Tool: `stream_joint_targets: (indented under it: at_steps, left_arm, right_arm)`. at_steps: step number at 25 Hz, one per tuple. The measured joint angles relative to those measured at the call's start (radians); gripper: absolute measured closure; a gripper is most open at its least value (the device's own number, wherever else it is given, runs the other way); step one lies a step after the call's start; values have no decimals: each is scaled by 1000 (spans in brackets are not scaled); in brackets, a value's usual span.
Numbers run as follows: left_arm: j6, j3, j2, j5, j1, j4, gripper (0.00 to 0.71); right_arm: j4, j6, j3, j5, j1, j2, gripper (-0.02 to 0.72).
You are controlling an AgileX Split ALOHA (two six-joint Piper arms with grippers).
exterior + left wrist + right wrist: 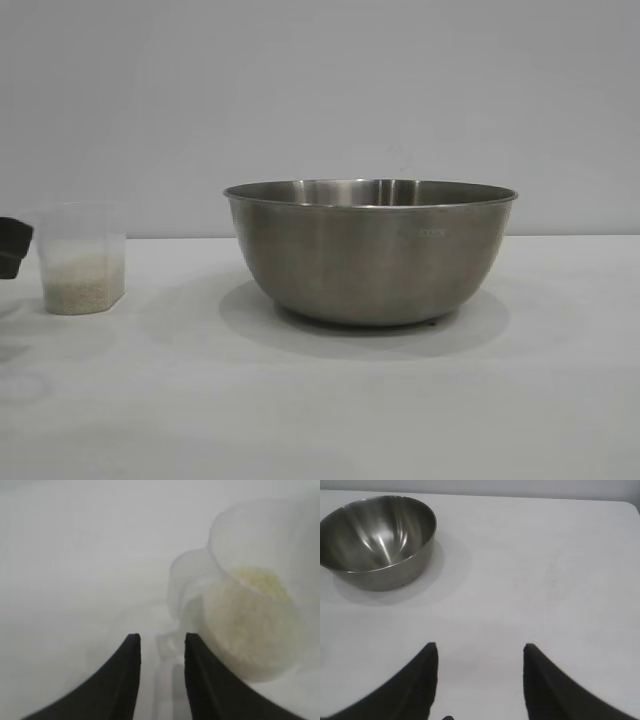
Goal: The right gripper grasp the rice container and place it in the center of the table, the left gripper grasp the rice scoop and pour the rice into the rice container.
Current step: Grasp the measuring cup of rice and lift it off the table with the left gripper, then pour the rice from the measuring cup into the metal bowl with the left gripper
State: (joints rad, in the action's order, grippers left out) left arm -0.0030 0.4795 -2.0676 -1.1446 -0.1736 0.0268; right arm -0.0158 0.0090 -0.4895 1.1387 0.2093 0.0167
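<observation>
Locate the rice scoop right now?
Exterior view: rice scoop stands at the table's left edge, left of the rice container, beside the left hand.

Faint maker's mark on steel bowl, unreadable

The bowl (370, 250) at the table's centre carries a small stamped or etched mark high on its outer wall, right of middle in the exterior view; its letters are too faint to make out. No other text, label, number or sign can be read anywhere, and none shows on the scoop (82, 258) at left.
</observation>
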Motion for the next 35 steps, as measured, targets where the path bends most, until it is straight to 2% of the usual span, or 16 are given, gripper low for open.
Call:
stream_joint_targets:
  at_steps: [3, 4, 5, 8, 14, 21, 25, 29, 33, 35]
  left_arm:
    - [2, 41, -36, 0, 0, -47, 514]
    - [3, 52, -43, 0, 0, -58, 514]
    - [3, 61, -47, 0, 0, -68, 585]
    - [24, 86, -47, 0, 0, -72, 710]
    - [44, 108, -35, 7, 0, -111, 710]
    - [131, 162, 110, 16, 0, -285, 710]
    - [237, 252, 185, 16, -6, -450, 710]
    - [414, 362, 211, 124, -69, -535, 710]
    - [692, 459, 211, 346, -176, -551, 710]
    - [855, 480, 211, 409, -226, -549, 710]
  right_arm:
    - [0, 0, 0, 0, 0, 0, 439]
    - [0, 0, 0, 0, 0, 0, 489]
    - [0, 0, 0, 0, 0, 0, 488]
    - [0, 0, 0, 0, 0, 0, 488]
    - [0, 0, 0, 0, 0, 0, 488]
    - [0, 0, 0, 0, 0, 0, 488]
    - [0, 0, 0, 0, 0, 0, 488]
    - [0, 0, 0, 0, 0, 0, 488]
    - [0, 0, 0, 0, 0, 0, 488]
    - [0, 0, 0, 0, 0, 0, 488]
